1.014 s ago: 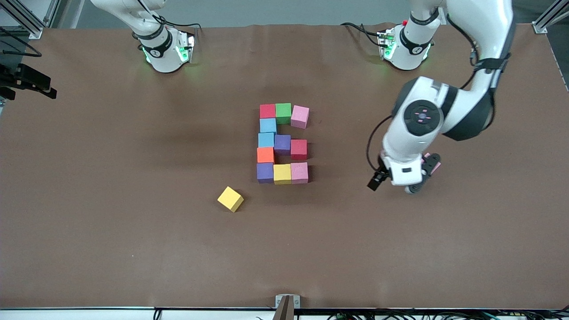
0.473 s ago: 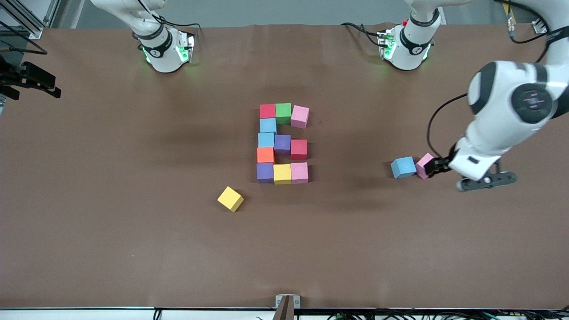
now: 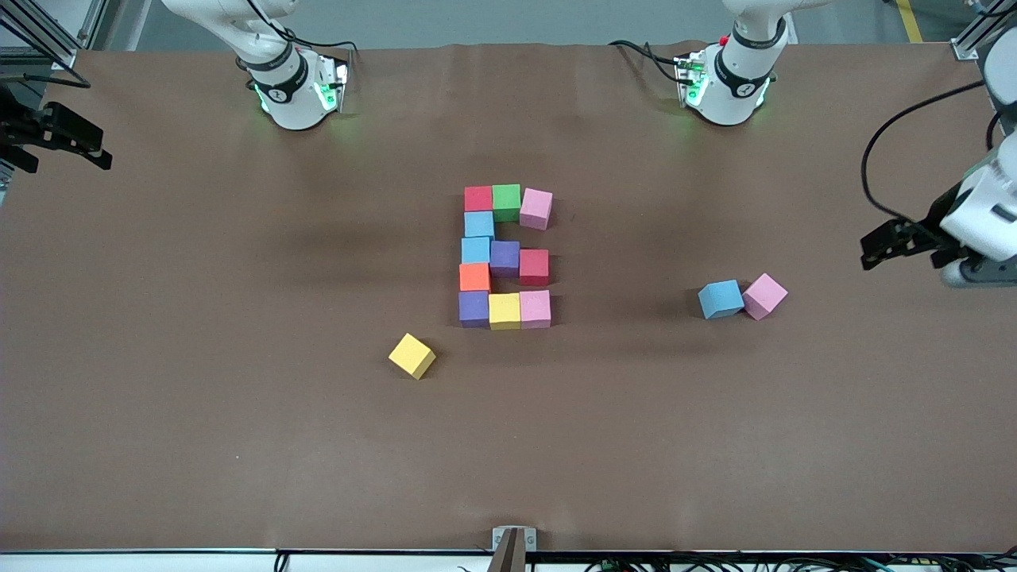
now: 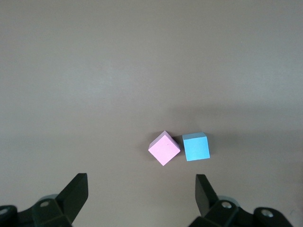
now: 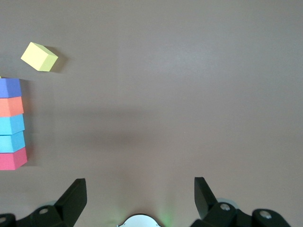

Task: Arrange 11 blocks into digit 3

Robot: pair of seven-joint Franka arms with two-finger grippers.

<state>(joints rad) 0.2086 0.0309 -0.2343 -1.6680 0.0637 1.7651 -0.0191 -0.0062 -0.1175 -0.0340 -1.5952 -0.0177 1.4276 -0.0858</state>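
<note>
Digit 3 point(image 3: 505, 256) looks complete mid-worktop, eleven cubes; spare yellow block point(image 3: 411, 355) sits nearer the camera, blue block point(image 3: 721, 299) and pink block point(image 3: 764, 295) touch toward the left arm's end. Left gripper point(image 3: 906, 246) is closest to that pair, jaws apart, empty; right gripper point(image 3: 56, 143) waits at its own end, jaws apart. No readable labels.

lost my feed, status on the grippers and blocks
Left gripper open, empty, up at its table end. Right gripper open, waiting. Digit built, eleven blocks. Spare yellow, blue, pink lie apart.
</note>
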